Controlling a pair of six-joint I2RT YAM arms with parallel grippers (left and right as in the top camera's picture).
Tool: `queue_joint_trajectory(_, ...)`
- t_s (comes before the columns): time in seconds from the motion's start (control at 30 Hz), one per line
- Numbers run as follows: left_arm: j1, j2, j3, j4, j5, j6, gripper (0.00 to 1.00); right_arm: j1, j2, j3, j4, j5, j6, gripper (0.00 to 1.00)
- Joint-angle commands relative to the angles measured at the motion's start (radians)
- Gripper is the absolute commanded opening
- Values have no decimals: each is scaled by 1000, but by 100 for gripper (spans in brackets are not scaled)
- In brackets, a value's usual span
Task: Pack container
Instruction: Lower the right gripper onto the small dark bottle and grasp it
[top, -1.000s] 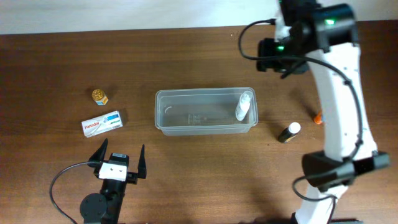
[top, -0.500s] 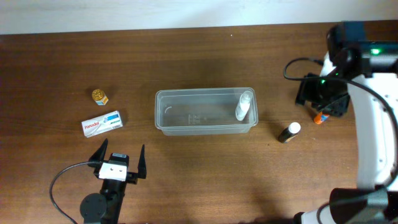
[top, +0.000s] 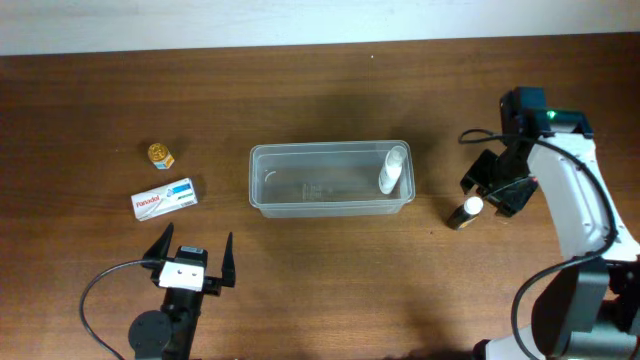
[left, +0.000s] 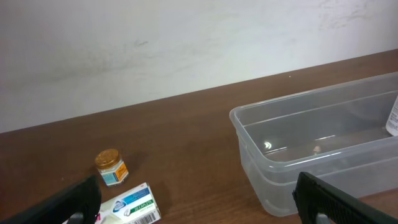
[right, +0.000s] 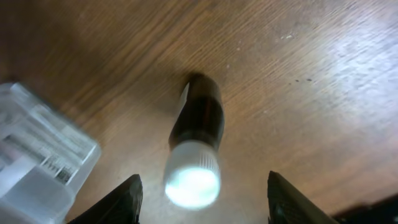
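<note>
Dark round bottle (right: 198, 124), white cap, between released right jaws on wood-grain surface (top: 330, 290).
Clear plastic container (top: 320, 148), rounded corners, holds one pale bottle (top: 392, 170); left jaws released too.

A clear container (left: 277, 180) sits at right on the wooden counter (left: 186, 134); at left, a gold-lidded jar (left: 111, 167) stands near a white box (left: 132, 204).

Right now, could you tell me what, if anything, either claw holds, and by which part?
Nothing is held: the right claw straddles the dark bottle, open and not touching; the left claw is open.
</note>
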Motion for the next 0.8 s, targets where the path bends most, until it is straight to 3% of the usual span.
queue_joint_trajectory(0.0, 4, -6, -2, -6, 0, -5, 99, -4, -3, -66, 41, -1, 40, 56)
queue_joint_trajectory(0.5, 4, -6, -2, -6, 0, -5, 99, -4, -2, -203, 211, -1, 39, 56)
queue_joint_trajectory(0.77, 4, -6, -2, -6, 0, -5, 99, -3, -2, -217, 235, 0, 31, 30)
